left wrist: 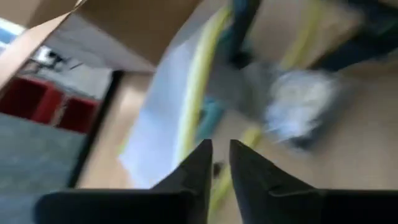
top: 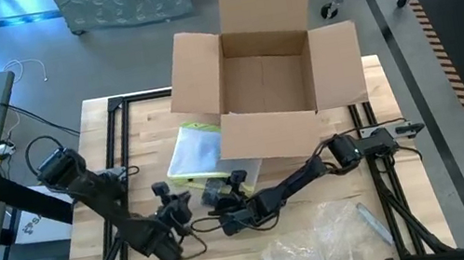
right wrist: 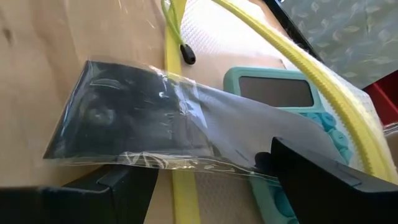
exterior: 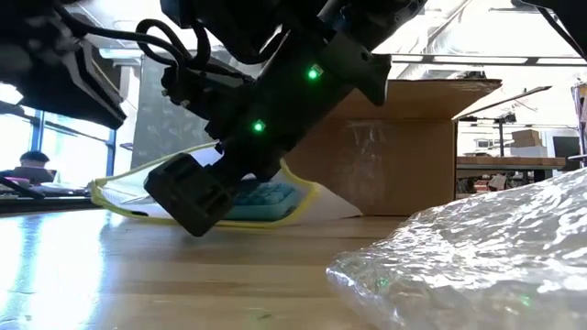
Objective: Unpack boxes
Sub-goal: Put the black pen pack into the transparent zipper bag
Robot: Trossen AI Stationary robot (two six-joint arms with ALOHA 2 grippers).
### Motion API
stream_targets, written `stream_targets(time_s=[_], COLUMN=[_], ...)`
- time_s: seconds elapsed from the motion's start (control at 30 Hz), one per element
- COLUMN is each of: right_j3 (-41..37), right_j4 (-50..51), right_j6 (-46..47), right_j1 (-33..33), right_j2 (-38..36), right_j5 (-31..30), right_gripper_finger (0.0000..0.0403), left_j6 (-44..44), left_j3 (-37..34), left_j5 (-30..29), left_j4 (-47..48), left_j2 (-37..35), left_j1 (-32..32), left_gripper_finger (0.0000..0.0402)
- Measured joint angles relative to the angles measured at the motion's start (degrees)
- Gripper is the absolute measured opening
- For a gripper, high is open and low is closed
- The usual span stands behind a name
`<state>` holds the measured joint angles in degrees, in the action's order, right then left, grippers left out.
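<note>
The open cardboard box [top: 266, 77] stands at the far middle of the table [top: 326, 237], flaps spread; its interior looks empty from above. At the 7 o'clock side of the box, just in front of its near flap, lies a flat clear sleeve [top: 193, 151] with a yellow zip edge, holding a teal device [right wrist: 277, 102].

The left gripper [top: 172, 208] sits at the near edge of the sleeve. In the left wrist view its fingers [left wrist: 199, 171] stand almost together with only a thin slit between them; whether that slit pinches the yellow edge cannot be told.

The right gripper [top: 230, 204] lies just beside the left one, toward 3 o'clock. Its jaws stand wide apart in the right wrist view, straddling a small dark item in a clear bag [right wrist: 134, 121] that rests across the sleeve's yellow zip; nothing is clamped yet.

Governing relation: the sleeve lies at 12 o'clock from both grippers, its long axis running from 12 to 6 o'clock. The bag lies at 12 o'clock from the right claw, directly between its jaws. The right arm is judged nearer to it, but a closing move of the left gripper appears next.

Crinkly plastic film [top: 326, 237] lies at the near right, well apart.
</note>
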<state>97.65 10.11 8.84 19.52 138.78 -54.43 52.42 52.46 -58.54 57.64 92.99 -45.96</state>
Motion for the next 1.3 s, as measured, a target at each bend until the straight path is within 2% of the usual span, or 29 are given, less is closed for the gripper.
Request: stream_targets(time_s=[0.17, 0.3, 0.43, 0.53, 0.67, 0.8, 0.9, 1.0, 1.07, 1.13, 1.2, 1.3], right_j3=[0.00, 0.00, 0.00, 0.00, 0.00, 0.00, 0.00, 0.08, 0.33, 0.50, 0.46, 0.52], right_j4=[-0.11, -0.44, -0.39, -0.24, -0.41, -0.02, -1.39, -1.54, -0.71, 2.24, 5.07, 5.10], right_j6=[0.17, 0.20, 0.35, 0.35, 0.38, 1.57, 0.53, -1.16, -0.18, 3.28, 4.92, 1.27], right_j1=[-0.03, -0.03, -0.06, -0.14, -0.10, -0.10, -0.10, -0.54, -1.05, -1.66, -2.00, -2.07], right_j2=[0.00, 0.00, 0.00, 0.00, 0.00, 0.00, -0.02, -1.38, -3.30, -5.25, -7.04, -9.36], right_j5=[-0.04, -0.09, -0.10, -0.20, -0.20, -0.20, -1.18, -0.81, 0.85, 2.07, 2.47, 6.66], right_gripper_finger=[0.0291, 0.0291, 0.0291, 0.0291, 0.0291, 0.0291, 0.0291, 0.0285, 0.0275, 0.0264, 0.0254, 0.0247], left_j6=[-5.06, -10.01, -10.78, -10.78, -10.77, -10.71, -10.27, -11.60, -10.09, -6.42, -1.66, 7.06], left_j3=[-0.04, -2.10, -7.27, -10.06, -11.06, -11.84, -11.89, -10.05, -7.26, -3.73, 0.58, 7.33], left_j5=[0.55, 3.17, 8.52, 9.24, 8.39, 7.36, 10.25, 17.48, 21.66, 23.02, 22.96, 21.70], left_j4=[2.98, -1.02, -7.09, -8.90, -9.42, -9.65, -10.25, -10.43, -9.36, -6.81, -3.76, 1.93], left_j2=[0.00, 0.00, 0.00, 0.00, 0.00, 0.00, -0.01, -0.21, -0.82, -1.71, -2.50, -3.62], left_j1=[4.94, 8.71, 11.49, 13.04, 15.11, 17.66, 19.06, 18.00, 15.73, 12.84, 10.11, 7.13], left_gripper_finger=[0.0132, 0.0190, 0.0215, 0.0216, 0.0197, 0.0152, 0.0093, 0.0020, 0.0011, 0.0005, 0.0002, 0.0001])
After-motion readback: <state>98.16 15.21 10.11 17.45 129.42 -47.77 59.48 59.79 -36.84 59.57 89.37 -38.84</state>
